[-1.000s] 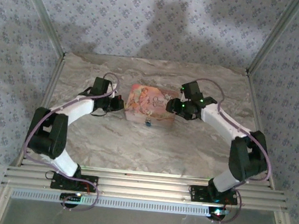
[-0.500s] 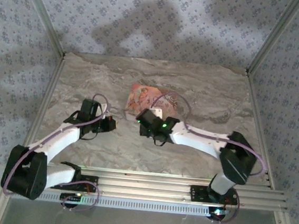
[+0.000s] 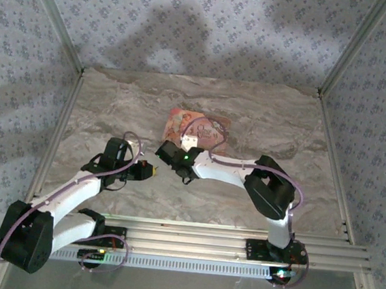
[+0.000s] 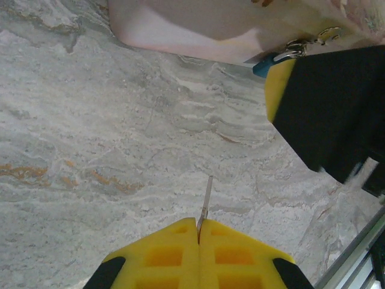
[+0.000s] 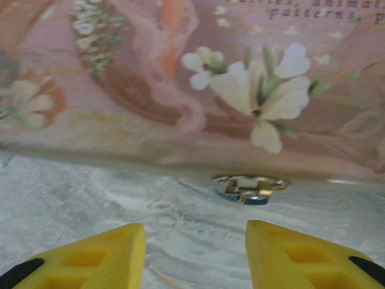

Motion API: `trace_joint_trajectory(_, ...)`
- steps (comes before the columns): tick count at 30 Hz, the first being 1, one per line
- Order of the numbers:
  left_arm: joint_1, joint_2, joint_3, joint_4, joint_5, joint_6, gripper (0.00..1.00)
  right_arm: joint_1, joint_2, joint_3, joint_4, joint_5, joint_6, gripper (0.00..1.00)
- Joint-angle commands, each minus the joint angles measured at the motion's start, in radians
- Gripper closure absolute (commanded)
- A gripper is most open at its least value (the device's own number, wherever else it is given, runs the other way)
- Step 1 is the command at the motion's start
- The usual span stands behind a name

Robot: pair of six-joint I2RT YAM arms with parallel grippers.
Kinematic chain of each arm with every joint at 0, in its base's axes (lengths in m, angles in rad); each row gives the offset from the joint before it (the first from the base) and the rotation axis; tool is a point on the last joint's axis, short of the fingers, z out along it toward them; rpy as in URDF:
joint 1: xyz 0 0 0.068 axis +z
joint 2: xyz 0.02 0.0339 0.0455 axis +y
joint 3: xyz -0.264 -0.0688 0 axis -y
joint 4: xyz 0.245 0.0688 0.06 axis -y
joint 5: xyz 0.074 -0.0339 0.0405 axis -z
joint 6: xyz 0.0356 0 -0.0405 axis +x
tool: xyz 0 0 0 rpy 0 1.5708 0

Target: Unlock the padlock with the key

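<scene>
Jaws clamped on the key (image 4: pixel 207 195), its blade pointing forward for insertion, the left gripper (image 4: pixel 199 224) hovers low while the right gripper (image 5: pixel 195 253), jaws apart and empty, faces the padlock (image 5: pixel 246 188) hanging from the pink box's front latch, apparently to steady it.

A robot test booth, with aluminium framing (image 3: pixel 184 238) and patterned cloth walls (image 3: pixel 190 28) around a marble-look tabletop (image 3: pixel 115 103).

Soft light, shadows on wall (image 3: pixel 190 28), rt-wrist view blurry.
</scene>
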Motion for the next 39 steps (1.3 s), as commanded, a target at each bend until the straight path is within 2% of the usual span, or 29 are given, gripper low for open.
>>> trace_joint_trajectory(1, -0.014, -0.007, -0.006, 0.039, 0.022, 0.008, 1.00, -0.023, 0.015, 0.004, -0.037, 0.062, 0.031, 0.53)
trace_joint_trajectory(20, -0.027, 0.015, -0.021, 0.058, 0.021, 0.016, 1.00, -0.075, 0.091, -0.009, 0.047, 0.067, -0.006, 0.60)
trace_joint_trajectory(30, -0.030, 0.006, -0.025, 0.057, 0.032, 0.027, 1.00, -0.076, 0.087, 0.004, 0.033, 0.070, -0.045, 0.72)
trace_joint_trajectory(35, -0.031, 0.002, -0.030, 0.057, 0.031, 0.027, 1.00, -0.073, 0.074, -0.002, 0.031, 0.043, -0.073, 0.79)
trace_joint_trajectory(39, -0.031, -0.006, -0.037, 0.057, 0.030, 0.028, 1.00, -0.074, 0.057, 0.000, 0.029, -0.015, -0.116, 0.80)
